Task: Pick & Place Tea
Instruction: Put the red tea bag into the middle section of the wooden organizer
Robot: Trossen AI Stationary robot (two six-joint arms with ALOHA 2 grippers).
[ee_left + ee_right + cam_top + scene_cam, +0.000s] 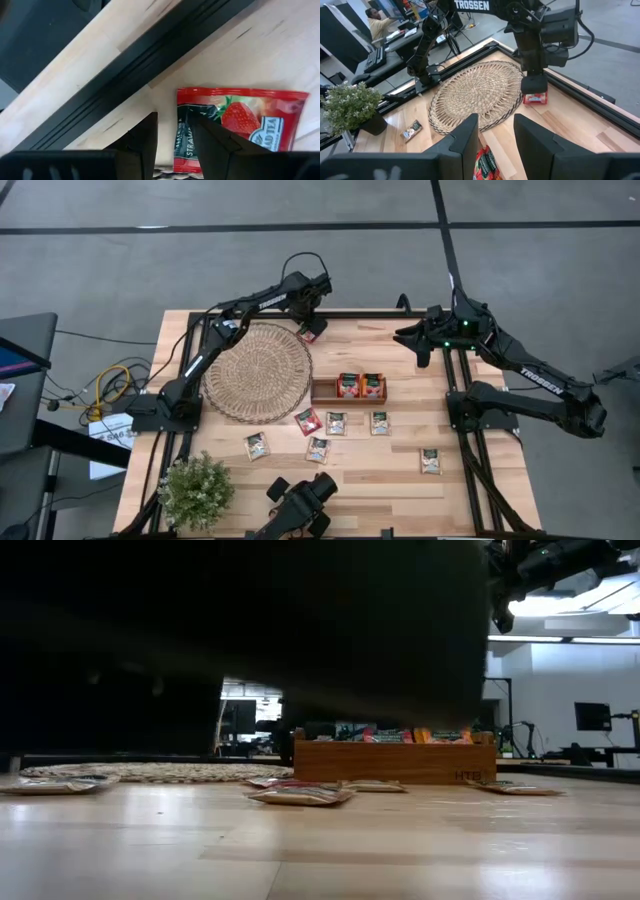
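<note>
Broadly, the wooden surface (400, 480) carries a large round woven mat (257, 371) and, beside it, a long wooden tray (322, 390) holding two red-orange tea sachets (360, 385). Six more sachets (336, 423) lie flat and scattered on the near side of the tray. The left gripper (312, 327) reaches down at the mat's far edge, its fingers (145, 140) spread over a red strawberry sachet (240, 127) lying flat, long axis running roughly along the mat's rim. The right gripper (420, 340) hovers over the far right of the surface, fingers (465, 142) parted and holding nothing.
</note>
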